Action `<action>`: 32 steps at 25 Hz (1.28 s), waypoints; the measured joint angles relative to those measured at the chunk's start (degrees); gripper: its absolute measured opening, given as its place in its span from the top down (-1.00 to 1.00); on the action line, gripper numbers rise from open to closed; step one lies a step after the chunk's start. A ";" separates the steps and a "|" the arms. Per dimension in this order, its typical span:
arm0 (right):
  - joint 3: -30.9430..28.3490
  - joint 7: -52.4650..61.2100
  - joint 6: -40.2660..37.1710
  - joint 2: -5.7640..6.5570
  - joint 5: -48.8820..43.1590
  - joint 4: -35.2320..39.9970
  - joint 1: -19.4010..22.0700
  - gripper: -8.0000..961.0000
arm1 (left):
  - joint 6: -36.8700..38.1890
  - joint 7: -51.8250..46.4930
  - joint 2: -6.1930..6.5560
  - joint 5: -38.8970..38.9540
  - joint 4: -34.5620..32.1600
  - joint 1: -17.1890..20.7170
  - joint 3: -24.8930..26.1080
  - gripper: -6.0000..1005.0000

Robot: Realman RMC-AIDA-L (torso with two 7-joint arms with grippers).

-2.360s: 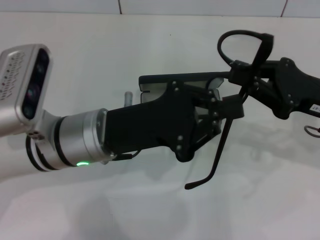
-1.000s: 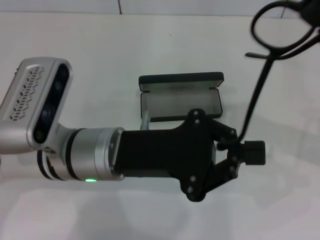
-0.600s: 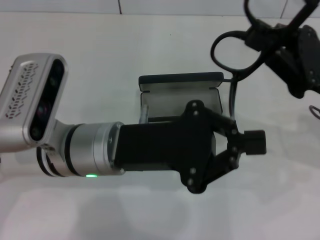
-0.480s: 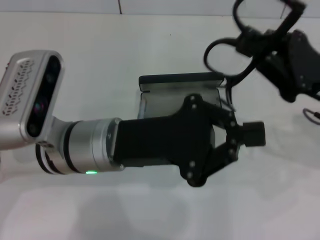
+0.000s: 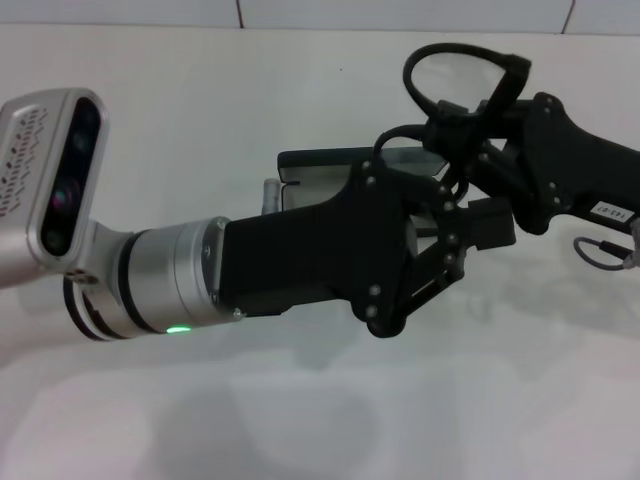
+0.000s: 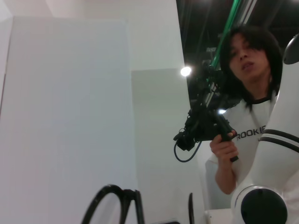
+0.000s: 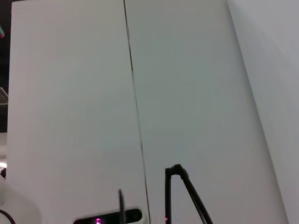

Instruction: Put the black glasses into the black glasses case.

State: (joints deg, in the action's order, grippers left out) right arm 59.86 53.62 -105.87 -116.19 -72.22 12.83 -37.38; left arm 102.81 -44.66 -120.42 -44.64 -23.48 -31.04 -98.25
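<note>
In the head view my right gripper [image 5: 466, 136] reaches in from the right and is shut on the black glasses [image 5: 462, 80]. One oval lens stands up above it, over the right end of the black glasses case [image 5: 320, 160]. The case lies open on the white table, and my left arm covers most of it. My left gripper [image 5: 470, 232] hovers over the case's right half, just below the right gripper and close to the glasses. The glasses' rim [image 6: 110, 205] shows in the left wrist view, and a thin temple arm [image 7: 187, 191] in the right wrist view.
The white table [image 5: 300, 420] spreads around the case, with a tiled wall edge [image 5: 240, 15] at the back. A person [image 6: 243, 116] holding a camera rig stands beyond the table in the left wrist view. A cable loop [image 5: 598, 255] hangs by my right arm.
My right gripper has brought the glasses leftwards from the upper right to the case's right end. My left gripper has risen a little.
</note>
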 joint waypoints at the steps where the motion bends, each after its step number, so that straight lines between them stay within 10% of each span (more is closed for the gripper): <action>1: 0.18 0.00 0.09 0.00 0.00 0.01 -0.05 0.77 | -0.20 0.00 0.01 0.04 0.05 -0.01 0.01 0.90; 32: 3.34 -1.41 3.47 0.00 3.19 -2.30 -1.37 0.77 | -1.41 -0.02 -0.08 0.63 0.32 -0.55 -1.03 0.90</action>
State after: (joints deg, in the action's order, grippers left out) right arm 63.20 52.21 -102.39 -116.19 -69.03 10.52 -38.75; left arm 101.40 -44.68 -120.50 -44.02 -23.17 -31.59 -99.27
